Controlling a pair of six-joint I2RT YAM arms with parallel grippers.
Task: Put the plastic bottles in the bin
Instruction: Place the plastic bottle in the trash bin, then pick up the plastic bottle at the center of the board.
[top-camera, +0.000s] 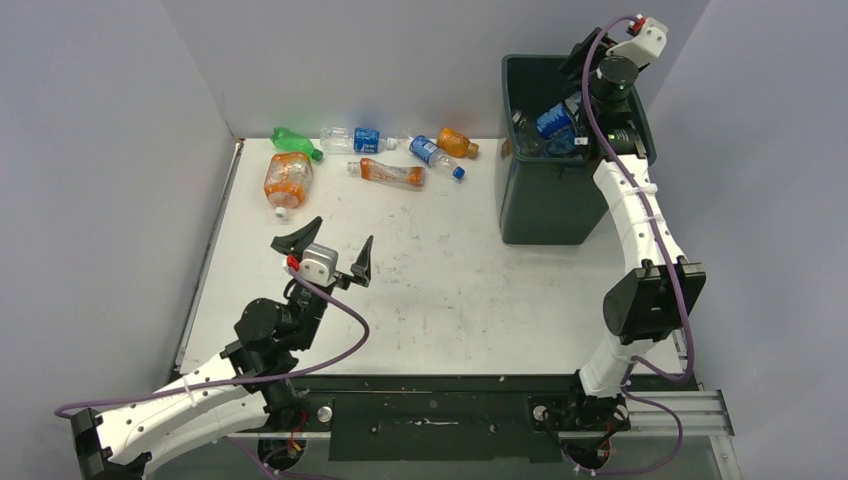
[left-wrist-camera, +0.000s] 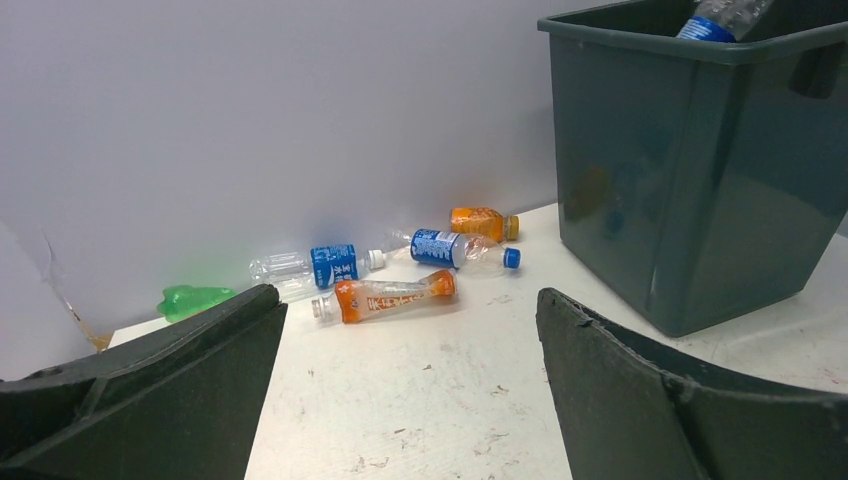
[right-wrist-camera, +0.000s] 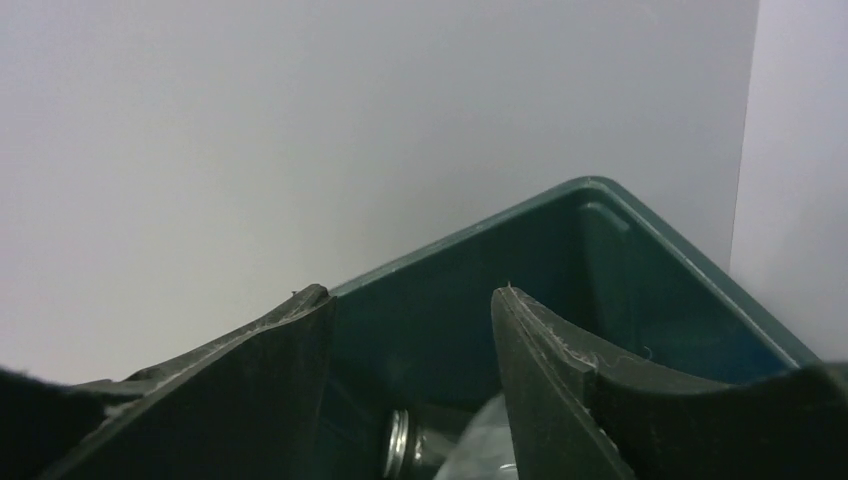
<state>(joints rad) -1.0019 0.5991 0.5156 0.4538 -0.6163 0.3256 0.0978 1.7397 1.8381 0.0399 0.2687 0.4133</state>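
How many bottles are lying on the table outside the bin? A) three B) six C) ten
B: six lie outside the bin: green bottle, big orange bottle, blue-label clear bottle, slim orange bottle, blue-capped bottle, small orange bottle.

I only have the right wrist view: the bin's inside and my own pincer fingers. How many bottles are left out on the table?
Observer: Six bottles lie on the table, all strung along its far edge, left of the bin.
Operator: What is the left arm doing?
Observer: The left pincer is open above bare table on the near side of that group, holding nothing.
Operator: How full is the bin?
Observer: Quite full. In the left wrist view a blue-labelled bottle shows above its rim.
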